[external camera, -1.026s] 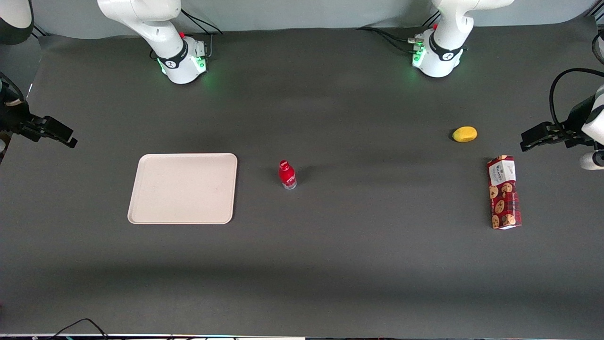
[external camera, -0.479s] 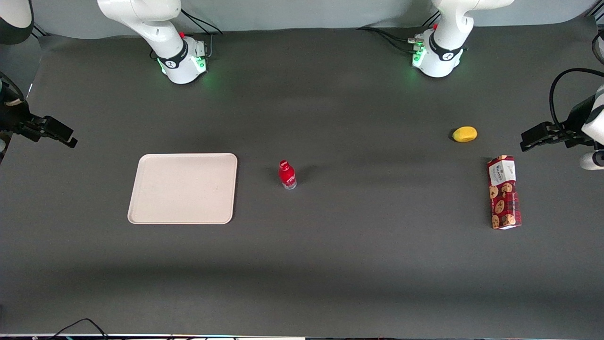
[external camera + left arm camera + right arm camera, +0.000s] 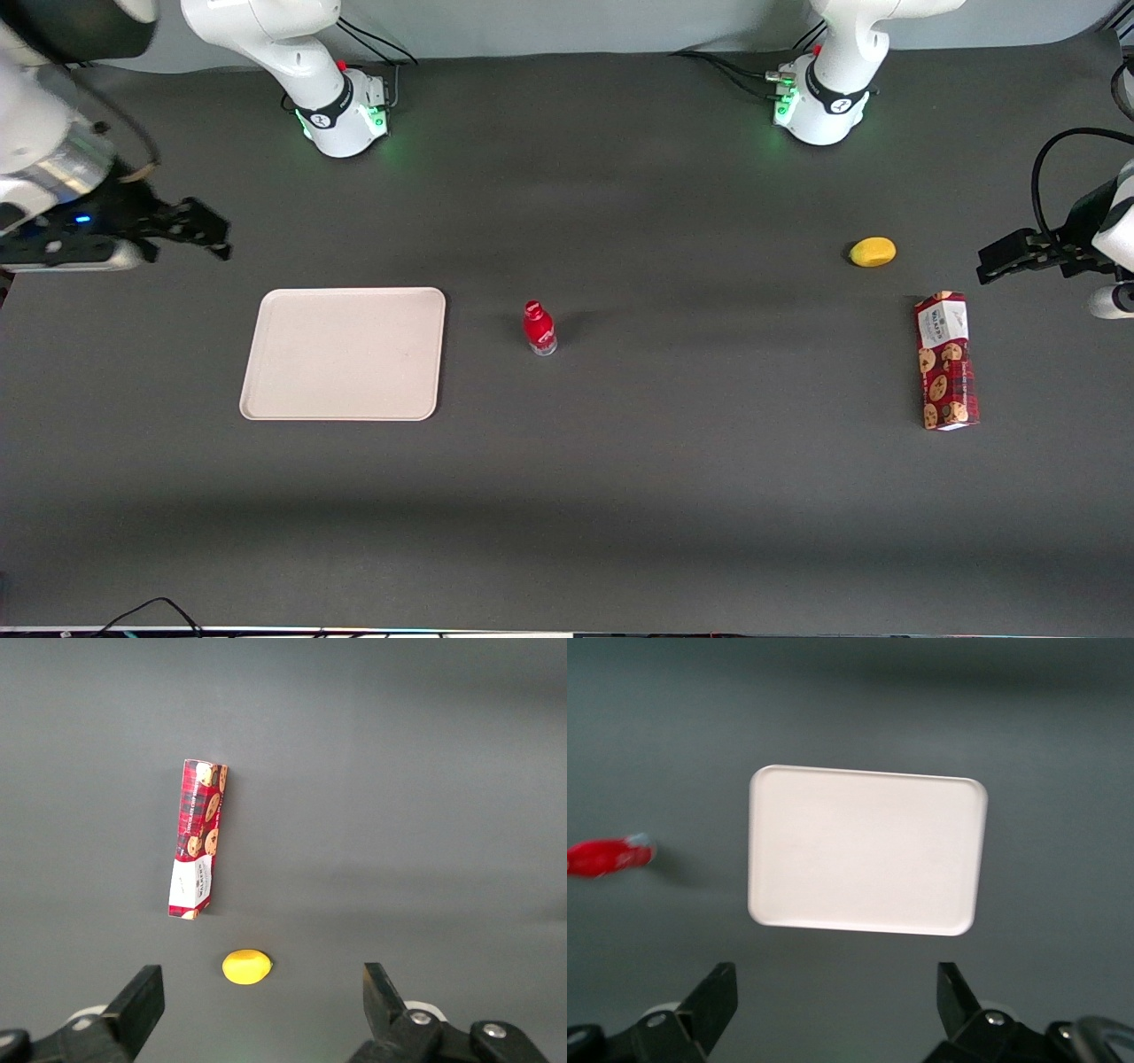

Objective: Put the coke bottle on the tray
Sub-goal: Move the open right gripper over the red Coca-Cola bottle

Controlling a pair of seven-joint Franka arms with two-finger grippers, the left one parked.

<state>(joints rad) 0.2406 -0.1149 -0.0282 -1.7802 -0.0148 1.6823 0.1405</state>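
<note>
The gripper [image 3: 213, 239], fingers spread and empty, is swinging inward above the table [image 3: 620, 496], starting its approach. The coke bottle [image 3: 539, 328] is standing upright beside the tray [image 3: 266, 354], untouched.

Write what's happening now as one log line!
gripper: open, empty, nearer to camera than tray | coke bottle: upright on table beside tray | step: not yet grasped

We see our right arm [image 3: 53, 151] reaching in over the table at its own end, held above the surface. Its wrist is turned so the gripper [image 3: 208, 237] points almost straight down. The 2 black fingers [image 3: 713, 1001] are spread wide apart, and they hold nothing between them.
</note>
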